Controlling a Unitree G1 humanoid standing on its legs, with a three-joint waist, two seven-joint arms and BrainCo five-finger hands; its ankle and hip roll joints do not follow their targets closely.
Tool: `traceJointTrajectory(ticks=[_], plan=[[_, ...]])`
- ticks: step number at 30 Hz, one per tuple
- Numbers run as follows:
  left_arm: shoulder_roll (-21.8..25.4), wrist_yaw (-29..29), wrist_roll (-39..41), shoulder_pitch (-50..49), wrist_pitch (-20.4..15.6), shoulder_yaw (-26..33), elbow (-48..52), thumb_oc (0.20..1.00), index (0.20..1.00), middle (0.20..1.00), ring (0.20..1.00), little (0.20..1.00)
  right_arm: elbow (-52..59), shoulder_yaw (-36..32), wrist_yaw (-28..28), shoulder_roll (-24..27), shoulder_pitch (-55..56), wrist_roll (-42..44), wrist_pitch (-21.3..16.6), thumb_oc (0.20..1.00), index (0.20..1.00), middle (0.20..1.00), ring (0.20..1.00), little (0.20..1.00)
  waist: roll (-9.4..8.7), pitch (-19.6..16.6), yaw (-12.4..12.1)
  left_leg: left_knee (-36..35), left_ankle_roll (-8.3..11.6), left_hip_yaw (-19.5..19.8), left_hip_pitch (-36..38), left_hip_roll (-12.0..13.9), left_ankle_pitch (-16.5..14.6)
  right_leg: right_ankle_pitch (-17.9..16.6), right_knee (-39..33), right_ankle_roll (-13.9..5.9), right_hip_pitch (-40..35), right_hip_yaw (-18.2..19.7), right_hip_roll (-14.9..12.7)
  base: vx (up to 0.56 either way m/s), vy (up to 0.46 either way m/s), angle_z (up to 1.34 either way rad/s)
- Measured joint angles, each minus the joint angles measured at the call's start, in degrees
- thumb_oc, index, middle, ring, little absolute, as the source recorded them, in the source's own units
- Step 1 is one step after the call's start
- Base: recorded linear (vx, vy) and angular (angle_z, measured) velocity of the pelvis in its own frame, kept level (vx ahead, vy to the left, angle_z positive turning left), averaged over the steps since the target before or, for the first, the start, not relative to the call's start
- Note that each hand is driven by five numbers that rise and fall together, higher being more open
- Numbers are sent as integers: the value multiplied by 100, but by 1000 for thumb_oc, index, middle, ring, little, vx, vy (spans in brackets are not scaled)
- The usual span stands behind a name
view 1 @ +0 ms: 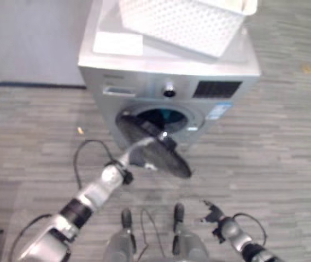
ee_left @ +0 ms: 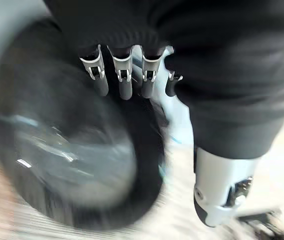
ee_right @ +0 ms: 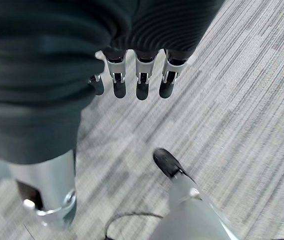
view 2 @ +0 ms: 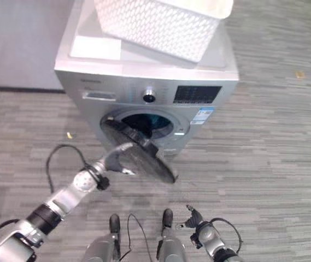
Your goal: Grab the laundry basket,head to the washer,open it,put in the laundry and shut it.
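From the left eye view, the washer (view 1: 166, 82) stands against the wall with its round door (view 1: 154, 148) swung roughly halfway out, and the left hand (view 1: 143, 148) reaches to the door's face. The white laundry basket (view 1: 182, 22) sits on top of the washer, slewed at an angle with one corner toward the front edge. Teal laundry (view 1: 160, 115) shows inside the drum. If the door is pushed hard, I judge the jolt could shake the basket toward that edge.

In the right eye view, the right hand (view 2: 194, 219) hangs low over the carpeted floor (view 2: 275, 164), well apart from the washer, so it can give no support if the door bounces back.

The left wrist view shows the left hand's fingers (ee_left: 124, 80) straight and relaxed, tips against the dark door rim, holding nothing. A flat push like this could slide off the curved rim, leaving the door ajar rather than latched; a fold of laundry caught in the opening would do the same.

The right wrist view shows the right hand's fingers (ee_right: 142, 82) loose and apart above the floor, empty.
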State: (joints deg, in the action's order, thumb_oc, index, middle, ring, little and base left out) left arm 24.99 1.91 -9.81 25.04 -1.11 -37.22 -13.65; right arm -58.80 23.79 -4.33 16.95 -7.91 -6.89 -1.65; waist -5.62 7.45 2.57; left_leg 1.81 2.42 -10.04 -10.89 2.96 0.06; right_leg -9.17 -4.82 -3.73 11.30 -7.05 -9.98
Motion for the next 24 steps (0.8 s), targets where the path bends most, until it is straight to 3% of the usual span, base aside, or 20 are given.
traceJointTrajectory(ticks=[2, 4, 5, 7, 15, 18, 24], plan=[[-322, 13, 154, 296, -128, -248, -43, 1000, 1000, 1000, 1000, 1000, -413, 21, -9, -158, 82, 2, -3, 1000, 1000, 1000, 1000, 1000, 30, -239, 147, -345, 5, -73, 353, -4, 90, 141, -10, -130, -147, 31, 2, 108, -8, -18], [-364, 30, 254, 364, -149, -347, -25, 1000, 1000, 1000, 1000, 1000, -715, 11, 8, -225, 65, 2, 24, 1000, 1000, 1000, 1000, 1000, 87, -390, 127, -501, 6, -88, 442, 1, 144, 141, -8, -144, -161, 37, 21, 85, -15, -11], [-405, 93, 560, 352, -245, -366, 135, 1000, 1000, 1000, 1000, 1000, -904, 12, 56, -236, 258, 3, 75, 1000, 1000, 1000, 1000, 1000, 220, -503, 135, -640, 8, -137, 649, 18, 160, 171, -46, -182, -279, 77, 53, 72, -16, -11], [-360, 97, 703, 347, -272, -353, 242, 1000, 1000, 1000, 1000, 1000, -948, -37, 63, -201, 341, 13, 86, 1000, 1000, 1000, 1000, 1000, 321, -588, 133, -706, 9, -141, 741, 28, 161, 191, -47, -194, -344, 82, 73, 54, -13, -5], [428, 479, 1012, -282, -495, -289, 1286, 1000, 1000, 1000, 1000, 1000, -953, -50, 207, -362, 436, 16, 77, 1000, 1000, 1000, 1000, 1000, 395, -647, -91, -752, 88, 44, 984, 84, 214, 294, -54, -153, -703, -173, 103, 55, -12, 14], [599, 590, 1134, -870, -591, -75, 1382, 1000, 1000, 1000, 1000, 1000, -956, -55, 218, -370, 529, 15, 54, 1000, 1000, 1000, 1000, 1000, 440, -666, -243, -763, 86, 129, 988, 80, 209, 317, -54, -161, -750, -203, 99, 28, -5, 10], [710, 549, 1522, -2721, -666, 1058, 750, 1000, 1000, 1000, 1000, 1000, -959, -273, 218, -379, 776, 33, -9, 1000, 1000, 1000, 1000, 1000, 389, -632, -394, -775, 80, 299, 1007, 104, 191, 440, -56, -154, -914, -395, 99, 6, -12, 18]])
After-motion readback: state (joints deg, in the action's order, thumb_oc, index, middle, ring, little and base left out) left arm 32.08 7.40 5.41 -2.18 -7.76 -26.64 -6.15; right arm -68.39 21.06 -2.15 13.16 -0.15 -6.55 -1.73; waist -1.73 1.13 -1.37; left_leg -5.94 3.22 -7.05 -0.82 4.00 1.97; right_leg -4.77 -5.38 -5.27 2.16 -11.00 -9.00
